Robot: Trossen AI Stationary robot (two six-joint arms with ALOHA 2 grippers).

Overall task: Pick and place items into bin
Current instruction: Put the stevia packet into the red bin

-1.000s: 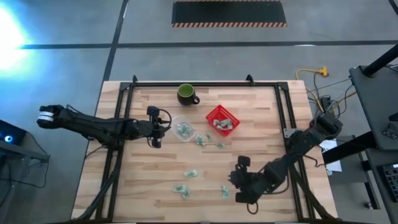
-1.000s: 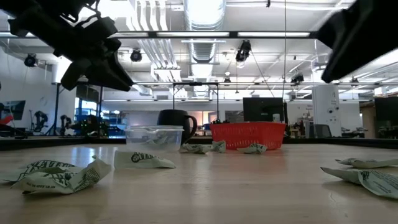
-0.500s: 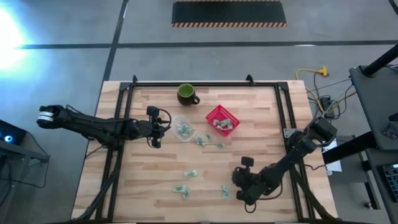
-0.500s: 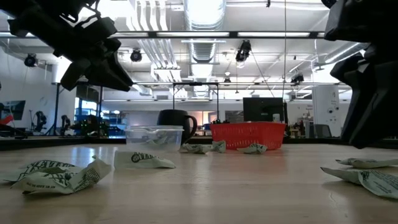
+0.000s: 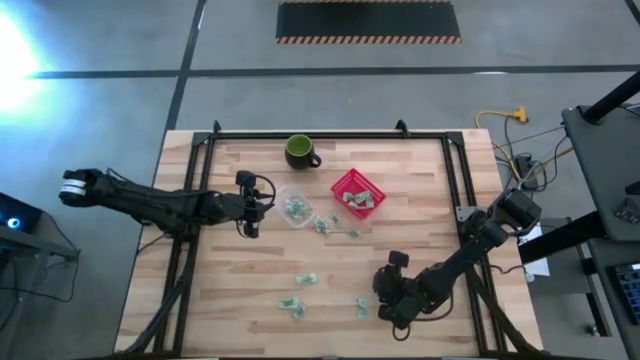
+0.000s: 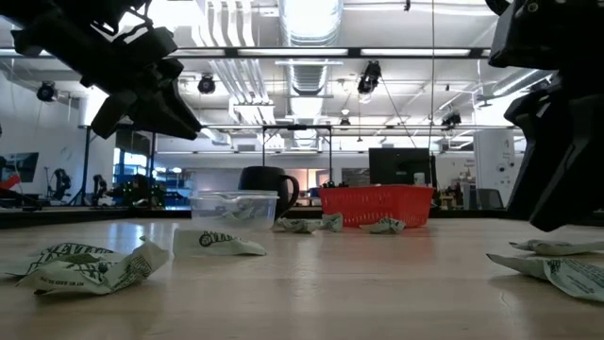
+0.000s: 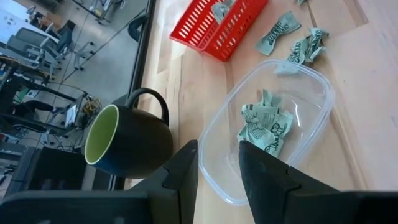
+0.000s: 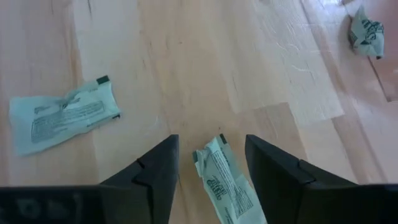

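Right gripper (image 8: 211, 163) lowered, open astride wrapper (image 8: 225, 179); mug (image 5: 299, 151), clear tub (image 5: 293, 206) far off

The red basket (image 7: 219, 28) is cut off by the edge; its wall hides most of its contents.

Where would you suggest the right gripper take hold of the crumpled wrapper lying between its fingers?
Probably across the narrow middle of the wrapper, from straight above. It lies flat on the table, lengthwise between the open fingers of the right gripper, so closing should pinch its long edges.
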